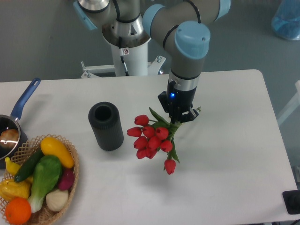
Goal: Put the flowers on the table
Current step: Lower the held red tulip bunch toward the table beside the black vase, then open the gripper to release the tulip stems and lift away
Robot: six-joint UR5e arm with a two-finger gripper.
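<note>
One bunch of tulips, held by the stems near the middle of the table.

One arm reaches down from the back edge, and its gripper (179,117) pinches the flowers (153,139) at the green stem end, so the red heads fan out toward the front left, right beside the black cylinder (106,126) (close, though seemingly not touching). Whether the blooms already rest on the table (234,154) or hang just above it I cannot tell. The step in hand looks like the final lowering. Next the bunch needs settling flat on the bare white surface, then the fingers should part and lift straight up. The wicker basket (70,187) of vegetables and the blue-handled pot (18,112) sit well apart at the left.
</note>
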